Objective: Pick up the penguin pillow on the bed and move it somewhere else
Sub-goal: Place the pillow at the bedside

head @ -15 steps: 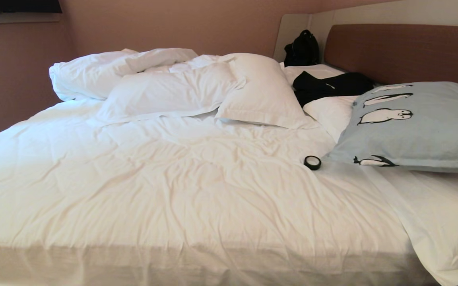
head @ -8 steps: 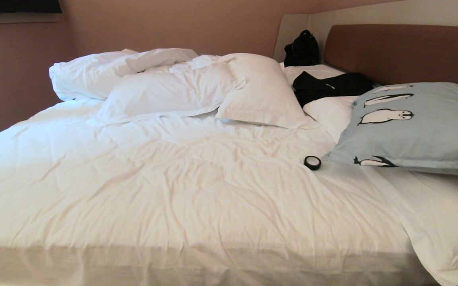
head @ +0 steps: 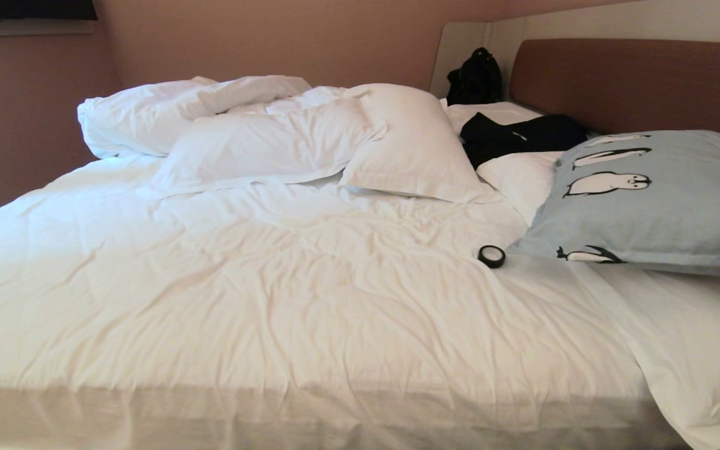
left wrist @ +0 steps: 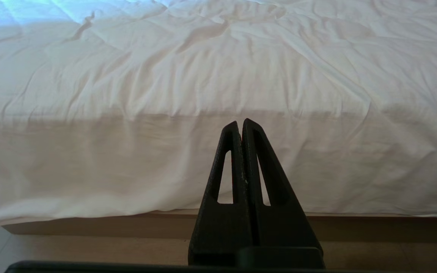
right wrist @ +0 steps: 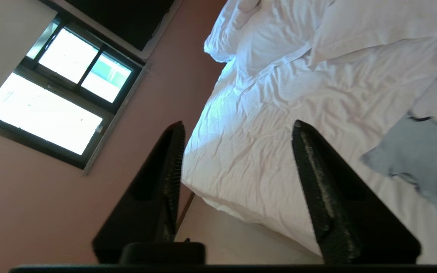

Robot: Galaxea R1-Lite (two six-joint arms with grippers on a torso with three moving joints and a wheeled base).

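Note:
The penguin pillow (head: 654, 200), pale blue-grey with black-and-white penguins, lies at the right of the bed (head: 272, 300) near the brown headboard; its corner (right wrist: 423, 159) also shows in the right wrist view. Neither gripper appears in the head view. My right gripper (right wrist: 238, 127) is open with nothing between its fingers, rolled sideways above the bed's near edge, a little short of the pillow's corner. My left gripper (left wrist: 240, 124) is shut and empty, held low in front of the bed's side.
White pillows (head: 397, 144) and a bunched duvet (head: 179, 112) lie at the back. A small black tape roll (head: 491, 255) sits beside the penguin pillow. Dark clothing (head: 516, 134) and a black bag (head: 475, 78) lie by the headboard. A window (right wrist: 51, 94) is in the wall.
The penguin pillow's near edge has shifted very slightly in the head view. The rest of the bed looks the same.

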